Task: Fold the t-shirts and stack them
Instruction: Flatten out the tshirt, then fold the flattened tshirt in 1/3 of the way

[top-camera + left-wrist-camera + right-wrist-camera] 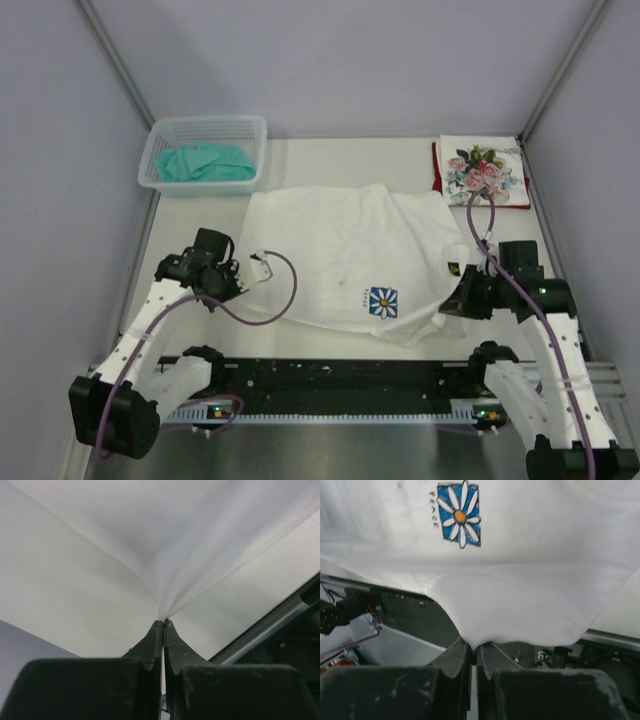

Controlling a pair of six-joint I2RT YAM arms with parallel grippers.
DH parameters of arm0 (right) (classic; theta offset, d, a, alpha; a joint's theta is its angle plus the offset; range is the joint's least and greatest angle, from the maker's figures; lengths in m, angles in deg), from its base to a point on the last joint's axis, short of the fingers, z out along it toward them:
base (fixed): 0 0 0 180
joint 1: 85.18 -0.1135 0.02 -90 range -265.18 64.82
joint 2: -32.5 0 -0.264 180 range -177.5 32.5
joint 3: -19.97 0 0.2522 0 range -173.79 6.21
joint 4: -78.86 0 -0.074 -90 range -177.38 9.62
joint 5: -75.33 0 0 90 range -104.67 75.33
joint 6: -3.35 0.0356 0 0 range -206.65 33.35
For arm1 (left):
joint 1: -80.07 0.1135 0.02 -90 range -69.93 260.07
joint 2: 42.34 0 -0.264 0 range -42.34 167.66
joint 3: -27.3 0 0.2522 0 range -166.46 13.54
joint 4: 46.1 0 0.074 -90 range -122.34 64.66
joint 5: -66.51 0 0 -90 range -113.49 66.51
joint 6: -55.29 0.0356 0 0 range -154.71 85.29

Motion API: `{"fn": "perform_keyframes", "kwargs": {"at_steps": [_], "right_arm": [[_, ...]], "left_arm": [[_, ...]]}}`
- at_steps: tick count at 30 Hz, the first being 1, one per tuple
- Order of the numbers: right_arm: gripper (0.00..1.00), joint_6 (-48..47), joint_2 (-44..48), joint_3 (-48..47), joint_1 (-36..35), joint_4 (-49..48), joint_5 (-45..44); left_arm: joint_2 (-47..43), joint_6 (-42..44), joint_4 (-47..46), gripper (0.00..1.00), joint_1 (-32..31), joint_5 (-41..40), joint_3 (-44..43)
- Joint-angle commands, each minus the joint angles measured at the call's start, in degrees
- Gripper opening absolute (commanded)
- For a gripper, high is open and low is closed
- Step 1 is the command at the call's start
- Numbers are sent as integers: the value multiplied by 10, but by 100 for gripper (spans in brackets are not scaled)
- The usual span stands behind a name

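A large white t-shirt (345, 260) with a blue daisy print (383, 301) lies spread over the middle of the table. My left gripper (250, 268) is shut on its left edge; the cloth (165, 570) pulls taut from the fingertips. My right gripper (452, 300) is shut on its right lower edge, with the cloth (520, 610) draped from the jaws and the daisy (460, 515) beyond. A folded rose-print shirt (484, 172) lies at the back right on top of a dark red one (436, 168).
A pale mesh basket (205, 153) with teal cloth (207, 162) stands at the back left. The black rail (340, 378) of the arm bases runs along the near edge. Grey walls close both sides.
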Motion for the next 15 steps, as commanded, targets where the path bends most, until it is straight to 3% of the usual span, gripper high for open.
{"fn": "perform_keyframes", "kwargs": {"at_steps": [1, 7, 15], "right_arm": [[0, 64, -84, 18, -4, -209, -71], [0, 87, -169, 18, 6, -357, -207], [0, 29, -270, 13, 15, -431, -247]], "left_arm": [[49, -53, -165, 0, 2, -19, -38], [161, -77, -271, 0, 1, -43, -78], [282, -77, -312, 0, 1, -99, -127]]}}
